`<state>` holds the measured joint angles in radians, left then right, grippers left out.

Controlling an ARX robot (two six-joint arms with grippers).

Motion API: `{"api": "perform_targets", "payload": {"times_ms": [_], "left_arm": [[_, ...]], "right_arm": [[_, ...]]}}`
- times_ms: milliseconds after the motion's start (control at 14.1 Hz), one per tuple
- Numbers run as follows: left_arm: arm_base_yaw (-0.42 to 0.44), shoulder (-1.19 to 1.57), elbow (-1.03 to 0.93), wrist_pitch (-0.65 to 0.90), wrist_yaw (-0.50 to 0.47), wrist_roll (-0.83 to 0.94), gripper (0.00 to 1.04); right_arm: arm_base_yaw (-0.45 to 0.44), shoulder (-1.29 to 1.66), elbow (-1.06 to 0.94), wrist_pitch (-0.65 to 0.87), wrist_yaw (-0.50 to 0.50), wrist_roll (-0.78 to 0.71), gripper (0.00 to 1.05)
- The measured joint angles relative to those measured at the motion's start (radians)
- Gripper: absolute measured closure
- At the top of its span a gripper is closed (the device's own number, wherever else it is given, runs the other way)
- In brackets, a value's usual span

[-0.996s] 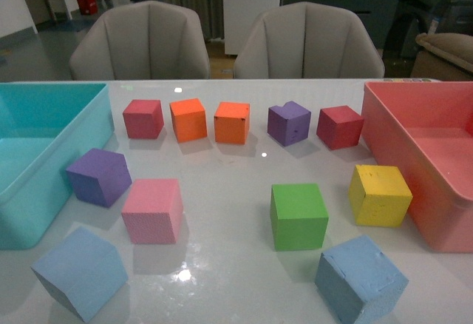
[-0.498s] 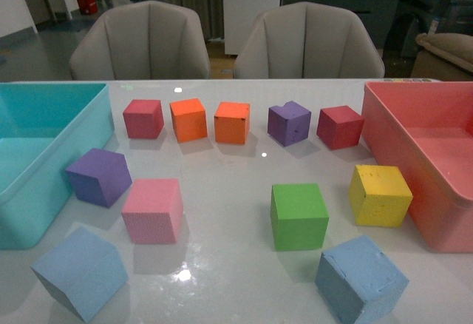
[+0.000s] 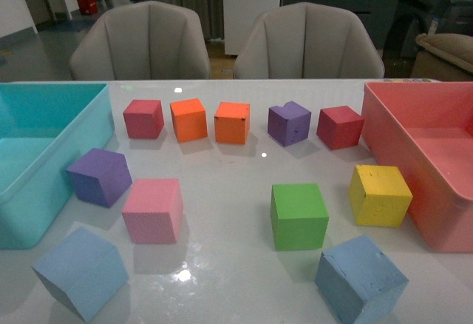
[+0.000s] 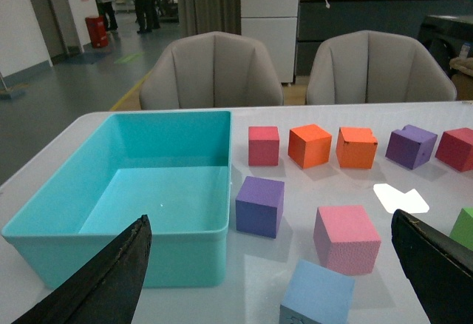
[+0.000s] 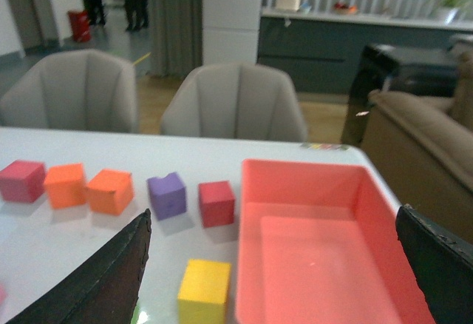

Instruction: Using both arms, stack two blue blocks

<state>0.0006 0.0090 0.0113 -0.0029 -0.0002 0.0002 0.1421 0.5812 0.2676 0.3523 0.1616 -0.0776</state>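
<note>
One blue block [image 4: 318,294] near left claw [image 4: 270,217]

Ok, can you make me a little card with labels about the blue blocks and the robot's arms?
Blue blocks: left blue block and right blue block, both nearest the robot, apart
Stacked: not yet
Left end effector: open, holding nothing
Right end effector: open, holding nothing
Bins: teal bin on the left, pink bin on the right
</note>
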Motion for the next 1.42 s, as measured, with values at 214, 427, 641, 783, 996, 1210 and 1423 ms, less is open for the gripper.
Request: {"api": "perform_targets", "payload": {"times_ms": [214, 427, 641, 783, 996, 1210, 1423], "left_arm": [[0.0, 0.0, 0.0, 0.0, 0.0, 0.0, 0.07], [0.0, 0.0, 0.0, 0.0, 0.0, 0.0, 0.07], [0.0, 0.0, 0.0, 0.0, 0.0, 0.0, 0.07], [0.0, 0.0, 0.0, 0.0, 0.0, 0.0, 0.07], [0.0, 0.0, 0.0, 0.0, 0.0, 0.0, 0.07], [0.0, 0.0, 0.0, 0.0, 0.0, 0.0, 0.07], [0.0, 0.0, 0.0, 0.0, 0.0, 0.0, 0.07]], "right_arm": [[0.096, 0.521, 0.191, -0.039, -0.084, 0.113, 0.06], [0.214, 0.857, 0.216, -0.047, -0.105, 0.171, 0.06], [0.232, 0.911, 0.217, -0.035, -0.109, 0.183, 0.06], [0.237, 0.959, 0.217, -0.034, -0.109, 0.186, 0.06], [0.237, 1.042, 0.233, -0.014, -0.114, 0.19, 0.06], [0.241, 1.102, 0.27, 0.003, -0.124, 0.19, 0.06], [0.252, 1.27, 0.338, 0.048, -0.142, 0.19, 0.06]]}}
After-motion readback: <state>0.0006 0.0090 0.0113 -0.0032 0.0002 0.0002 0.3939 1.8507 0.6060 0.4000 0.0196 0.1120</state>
